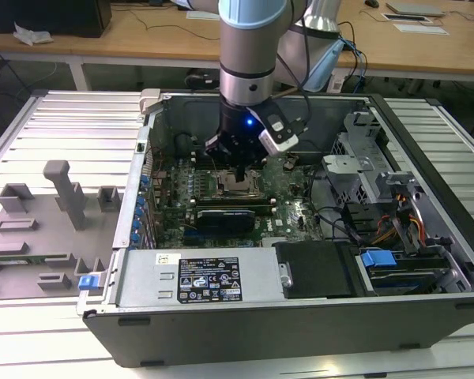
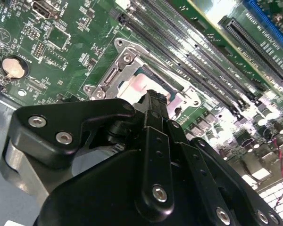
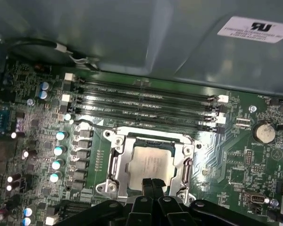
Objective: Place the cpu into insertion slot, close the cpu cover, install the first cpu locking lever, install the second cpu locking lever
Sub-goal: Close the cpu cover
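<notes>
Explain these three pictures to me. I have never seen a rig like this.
The exterior view shows a robot arm reaching down into an open computer case that lies on a slatted metal table. The two wrist views come from cameras riding on the arm, looking past its black gripper at the green motherboard. The pale square there is the cpu, lying in its socket with the silver cover framing it. The gripper is shut with nothing in it, its tips just over one edge of the cpu.
</notes>
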Motion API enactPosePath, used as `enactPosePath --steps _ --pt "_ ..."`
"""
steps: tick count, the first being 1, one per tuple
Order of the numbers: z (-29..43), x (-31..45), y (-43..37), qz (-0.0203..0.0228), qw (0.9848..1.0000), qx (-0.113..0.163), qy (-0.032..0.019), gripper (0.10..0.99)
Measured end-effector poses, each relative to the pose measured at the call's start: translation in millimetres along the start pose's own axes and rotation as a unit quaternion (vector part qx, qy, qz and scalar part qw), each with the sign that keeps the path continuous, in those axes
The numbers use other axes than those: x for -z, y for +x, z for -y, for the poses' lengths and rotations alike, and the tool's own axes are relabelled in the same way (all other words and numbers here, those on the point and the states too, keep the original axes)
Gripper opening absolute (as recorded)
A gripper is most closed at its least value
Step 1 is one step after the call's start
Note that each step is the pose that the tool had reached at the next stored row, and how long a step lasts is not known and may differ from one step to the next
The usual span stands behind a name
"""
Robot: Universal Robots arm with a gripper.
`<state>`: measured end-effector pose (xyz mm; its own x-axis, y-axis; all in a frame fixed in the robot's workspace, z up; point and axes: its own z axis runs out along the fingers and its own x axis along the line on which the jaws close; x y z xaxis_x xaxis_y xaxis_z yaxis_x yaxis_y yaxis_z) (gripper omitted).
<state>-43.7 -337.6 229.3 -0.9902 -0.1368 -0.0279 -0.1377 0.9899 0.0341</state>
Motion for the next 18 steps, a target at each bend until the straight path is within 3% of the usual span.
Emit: enactPosePath --steps 4,18 --pt "0.0 -0.5 1.3 0.0005 1.0 0.0 0.0002 0.106" --pt "-8.4 -8.9 27.5 0.0099 0.9999 0.001 0.0015 0.106"
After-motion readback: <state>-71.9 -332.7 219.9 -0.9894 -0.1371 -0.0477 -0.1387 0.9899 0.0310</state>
